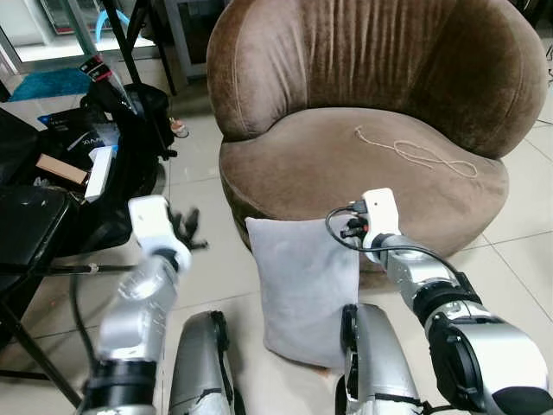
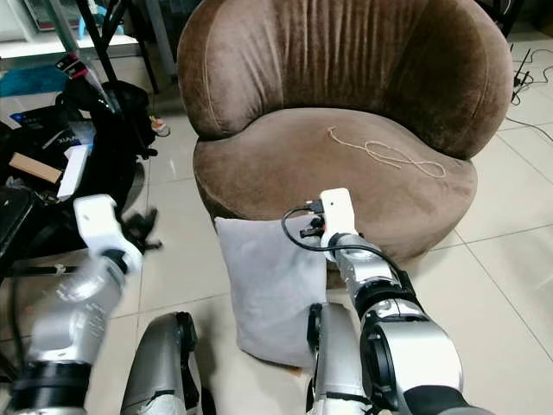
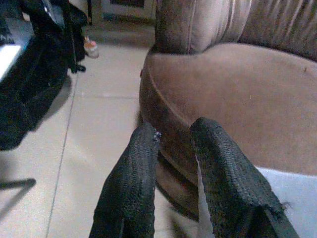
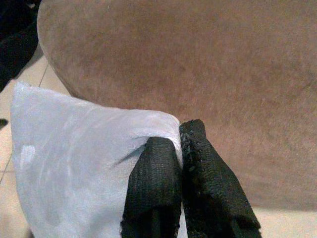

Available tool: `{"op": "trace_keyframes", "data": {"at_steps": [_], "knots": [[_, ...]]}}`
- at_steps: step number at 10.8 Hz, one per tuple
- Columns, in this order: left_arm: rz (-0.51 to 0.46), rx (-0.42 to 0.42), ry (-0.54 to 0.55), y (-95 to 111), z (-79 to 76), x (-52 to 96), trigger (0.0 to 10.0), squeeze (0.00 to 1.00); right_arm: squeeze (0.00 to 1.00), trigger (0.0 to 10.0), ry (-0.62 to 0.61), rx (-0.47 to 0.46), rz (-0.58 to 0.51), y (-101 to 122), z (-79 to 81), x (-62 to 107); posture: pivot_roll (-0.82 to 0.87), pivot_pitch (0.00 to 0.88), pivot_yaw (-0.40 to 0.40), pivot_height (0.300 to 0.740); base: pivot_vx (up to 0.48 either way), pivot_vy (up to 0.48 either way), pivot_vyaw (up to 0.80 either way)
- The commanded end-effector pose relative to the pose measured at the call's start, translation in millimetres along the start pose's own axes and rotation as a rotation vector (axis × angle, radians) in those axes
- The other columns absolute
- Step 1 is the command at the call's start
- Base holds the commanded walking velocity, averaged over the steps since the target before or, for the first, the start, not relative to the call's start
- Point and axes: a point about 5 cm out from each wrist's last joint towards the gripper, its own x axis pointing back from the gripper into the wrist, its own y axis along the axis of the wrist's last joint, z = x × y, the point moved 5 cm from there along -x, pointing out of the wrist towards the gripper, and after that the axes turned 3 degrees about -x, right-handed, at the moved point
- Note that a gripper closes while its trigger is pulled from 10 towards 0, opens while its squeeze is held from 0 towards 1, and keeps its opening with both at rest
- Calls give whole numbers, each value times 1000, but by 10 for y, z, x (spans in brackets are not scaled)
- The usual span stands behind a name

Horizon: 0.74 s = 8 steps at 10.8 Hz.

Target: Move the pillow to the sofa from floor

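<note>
Beige tile floor [image 1: 207, 173], black bags [image 1: 52, 190] left

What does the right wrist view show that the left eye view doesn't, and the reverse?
Right wrist view alone: a close-up of the right gripper's black fingers pinched on the pillow's upper corner. Left eye view alone: the sofa's backrest, a looped string on the seat, the left gripper raised beside the pillow, and black bags on the floor. Both: the grey pillow standing against the brown sofa.

even indoor daylight, head views sharp, left arm [image 2: 73, 303] motion-blurred, wrist views dim, grainy, soft
</note>
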Motion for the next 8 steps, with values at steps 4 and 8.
{"op": "trace_keyframes", "data": {"at_steps": [4, 8], "knots": [[20, 2, -4, -22, -23, 30, 10000, 0, 0, 10000, -33, -17, -150, 343, -85, 38, -66, 0, 65, 510, 0, 0, 0], [31, -1, -21, -73, -78, 77, 10000, 0, 0, 10000, -23, -18, -164, 254, 50, 60, -68, 0, 73, 565, 0, 0, 0]]}}
